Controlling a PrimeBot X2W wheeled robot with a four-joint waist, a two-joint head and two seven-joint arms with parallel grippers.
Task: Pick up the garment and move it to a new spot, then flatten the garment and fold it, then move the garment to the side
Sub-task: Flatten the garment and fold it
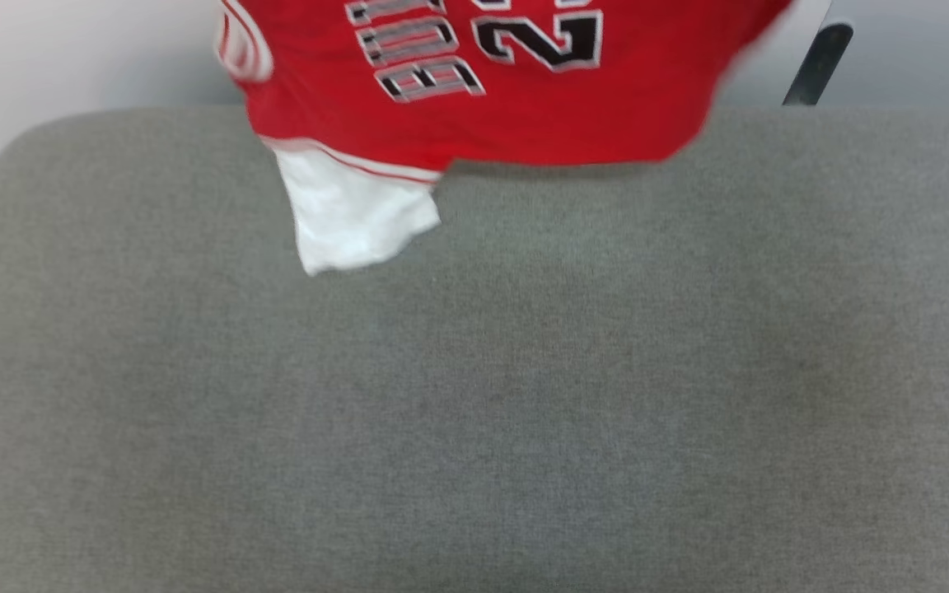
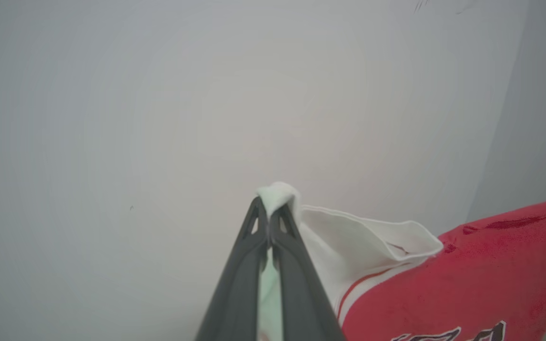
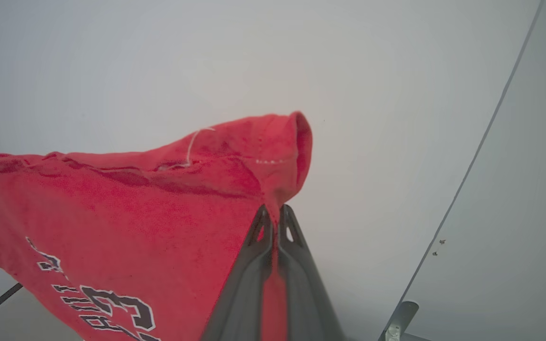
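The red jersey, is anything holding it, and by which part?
The garment: left gripper pinches its white sleeve end, right gripper a red edge.

Head cam down; wrist cams close (share garment (image 1: 540, 123)).

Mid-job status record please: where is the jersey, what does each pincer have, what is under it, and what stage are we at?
garment: red jersey, held up and spread between both pincers, chest lettering towards the head camera
left pincer: shut on white sleeve fabric
right pincer: shut on a red edge of the jersey
hanging part: white sleeve end dangles below the red body, at the robot's left
below: grey fabric surface
stage: lifted; not yet flattened or folded
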